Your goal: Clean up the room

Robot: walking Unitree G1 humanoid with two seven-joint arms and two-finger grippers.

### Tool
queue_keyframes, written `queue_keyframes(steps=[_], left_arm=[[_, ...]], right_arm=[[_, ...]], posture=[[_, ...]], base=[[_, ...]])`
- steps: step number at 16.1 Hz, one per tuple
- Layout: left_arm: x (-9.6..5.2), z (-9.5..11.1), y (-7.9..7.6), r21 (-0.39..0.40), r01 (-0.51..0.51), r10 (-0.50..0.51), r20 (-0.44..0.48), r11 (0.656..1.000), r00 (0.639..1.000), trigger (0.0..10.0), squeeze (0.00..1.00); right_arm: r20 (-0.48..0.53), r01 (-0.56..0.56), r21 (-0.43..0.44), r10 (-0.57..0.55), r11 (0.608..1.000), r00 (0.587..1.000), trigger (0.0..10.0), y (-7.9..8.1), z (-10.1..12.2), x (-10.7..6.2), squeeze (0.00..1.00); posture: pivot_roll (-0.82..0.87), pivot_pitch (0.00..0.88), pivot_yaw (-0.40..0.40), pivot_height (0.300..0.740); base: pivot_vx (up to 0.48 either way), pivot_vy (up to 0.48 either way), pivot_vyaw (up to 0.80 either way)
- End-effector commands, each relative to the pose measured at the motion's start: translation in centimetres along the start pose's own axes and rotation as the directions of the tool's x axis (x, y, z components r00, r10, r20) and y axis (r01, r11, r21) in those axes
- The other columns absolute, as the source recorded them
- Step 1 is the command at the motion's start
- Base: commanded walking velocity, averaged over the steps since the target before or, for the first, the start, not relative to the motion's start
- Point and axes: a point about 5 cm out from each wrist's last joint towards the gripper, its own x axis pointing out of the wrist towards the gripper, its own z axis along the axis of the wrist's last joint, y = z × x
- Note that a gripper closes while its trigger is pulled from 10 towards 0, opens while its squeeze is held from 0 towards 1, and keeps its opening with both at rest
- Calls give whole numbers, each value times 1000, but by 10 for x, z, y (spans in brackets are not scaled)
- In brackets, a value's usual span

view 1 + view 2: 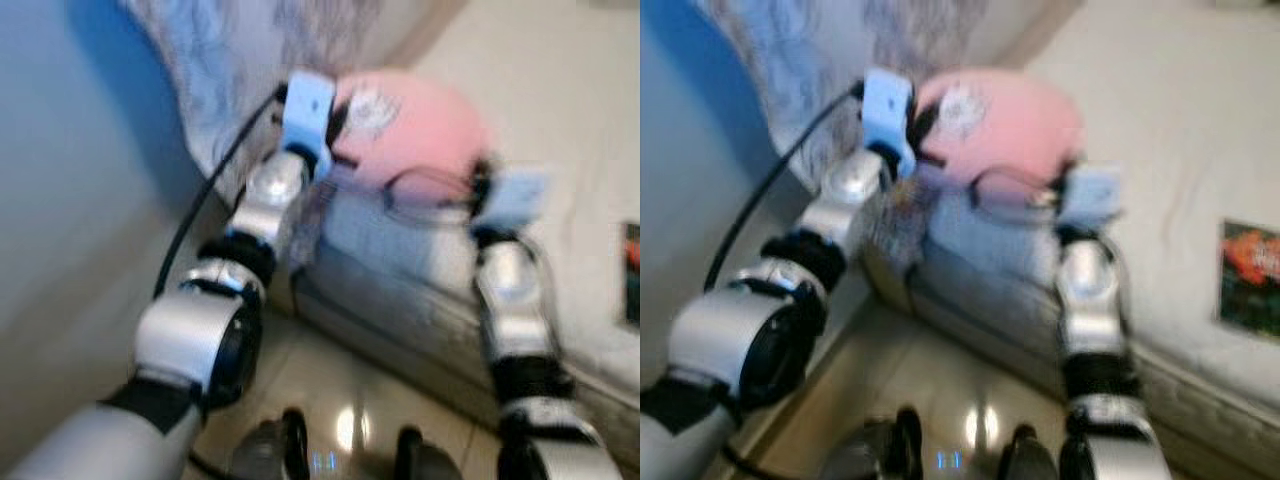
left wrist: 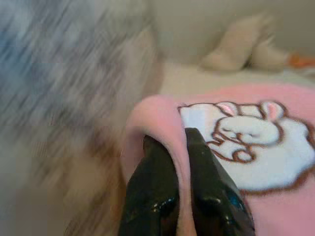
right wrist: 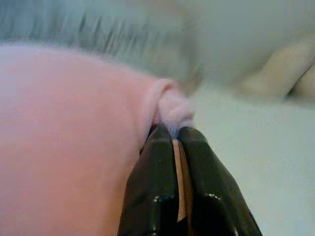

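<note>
A pink pillow (image 1: 415, 125) with a white bunny patch (image 2: 246, 140) is held between my two arms over the corner of the bed (image 1: 560, 150). My left gripper (image 2: 176, 140) is shut on the pillow's edge, its black fingers (image 2: 152, 182) pinching a pink fold beside the bunny patch. My right gripper (image 3: 172, 135) is shut on the pillow's other side, pinching a bunched bit of pink fabric (image 3: 172, 105). In the eye views both wrists, with blue camera housings (image 1: 308, 105) (image 1: 515, 195), sit against the pillow. The views are blurred by motion.
The bed has a pale sheet (image 1: 1180, 130) and a thick mattress edge (image 1: 400, 330). A grey patterned blanket (image 1: 230, 60) hangs at the back left. A blue wall (image 1: 70, 150) stands on the left. A colourful flat item (image 1: 1250, 262) lies on the sheet at right. Glossy tiled floor (image 1: 330, 400) lies below.
</note>
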Motion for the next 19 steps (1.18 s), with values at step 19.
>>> queue_keyframes(steps=[19], left_arm=[[-59, 11, -11, -113, -21, 43, 193, 993, 980, 10000, 0]], right_arm=[[62, 129, -153, -121, 980, 991, 10000, -17, 69, -92, 0]], posture=[[-75, 0, 48, 740]], base=[[55, 0, 0]])
